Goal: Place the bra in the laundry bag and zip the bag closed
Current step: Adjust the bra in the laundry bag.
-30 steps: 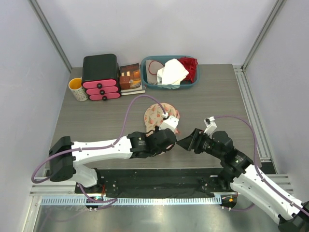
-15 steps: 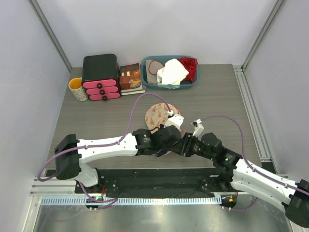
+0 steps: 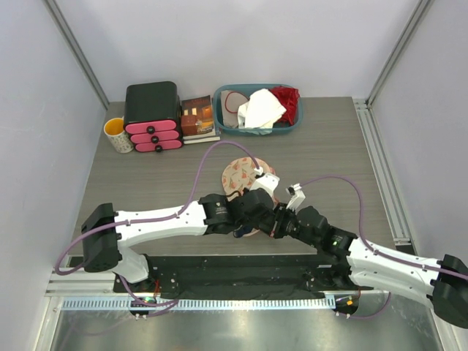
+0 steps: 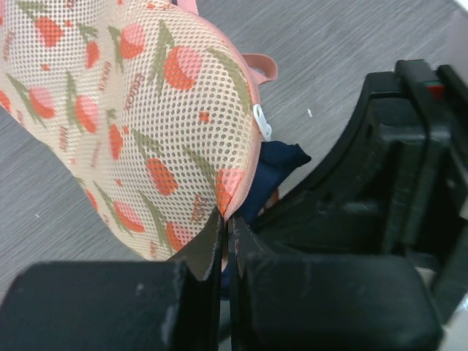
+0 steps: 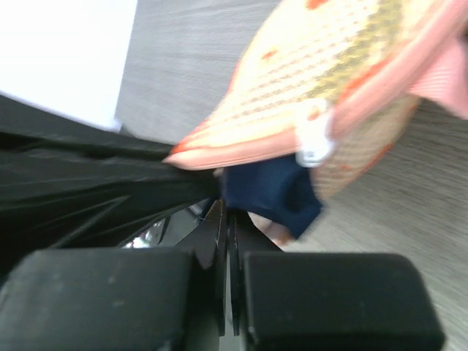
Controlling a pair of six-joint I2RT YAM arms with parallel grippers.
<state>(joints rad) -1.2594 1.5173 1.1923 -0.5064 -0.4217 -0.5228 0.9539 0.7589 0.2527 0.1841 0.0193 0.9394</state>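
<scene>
Peeking from under the laundry bag (image 4: 146, 110), a navy fold of the bra (image 4: 281, 164) lay just past my left gripper (image 4: 225, 228), the rest hidden by the bag. That gripper pinched the bag's pink rim. My right gripper (image 5: 225, 219) was pressed together, tips at the bra's edge; I could not tell whether cloth was caught. The bag was held up above the grey table (image 4: 365, 44).

The laundry bag (image 4: 146, 110) is cream, red-printed; the bra (image 4: 280, 162) navy.
</scene>
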